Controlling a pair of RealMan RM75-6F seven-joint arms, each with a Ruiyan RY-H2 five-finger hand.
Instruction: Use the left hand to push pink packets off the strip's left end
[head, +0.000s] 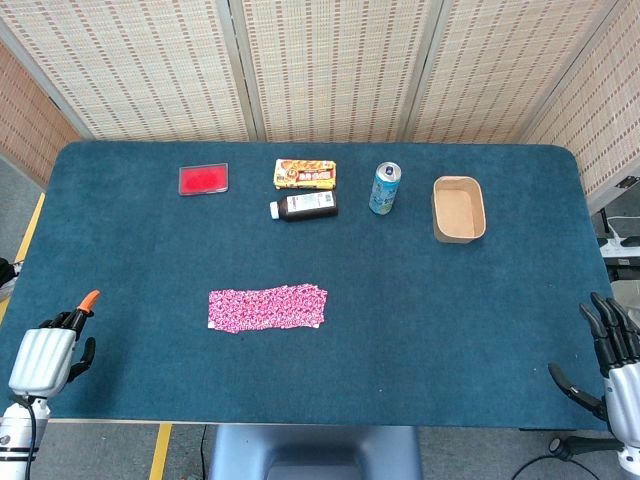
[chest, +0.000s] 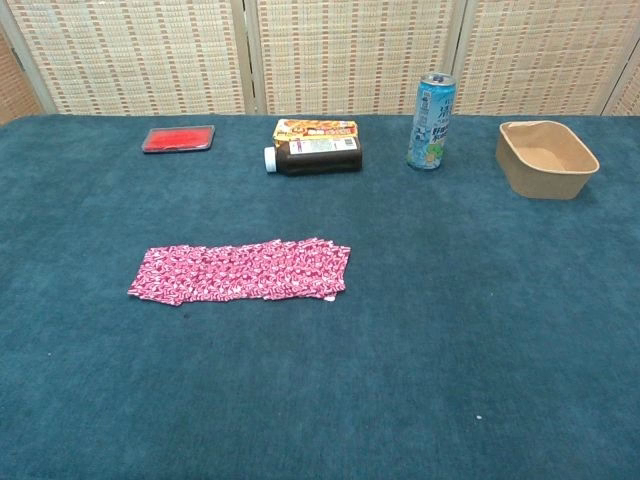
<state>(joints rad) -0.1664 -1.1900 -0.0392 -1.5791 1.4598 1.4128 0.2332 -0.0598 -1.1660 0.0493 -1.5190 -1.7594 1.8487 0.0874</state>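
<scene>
A strip of pink packets (head: 267, 308) lies flat on the blue table, left of centre; the chest view shows the same pink strip (chest: 242, 271) with overlapping packets in a row. My left hand (head: 50, 352) hovers over the table's front left corner, well left of and nearer than the strip, fingers loosely apart and holding nothing. At the front right corner my right hand (head: 608, 362) hovers over the table edge, fingers spread and empty. Neither hand appears in the chest view.
Along the back stand a red flat case (head: 203, 179), a yellow snack box (head: 305, 174), a dark bottle lying on its side (head: 304, 206), a blue can (head: 384, 188) and a brown paper bowl (head: 459, 209). Bamboo screens close off the rear.
</scene>
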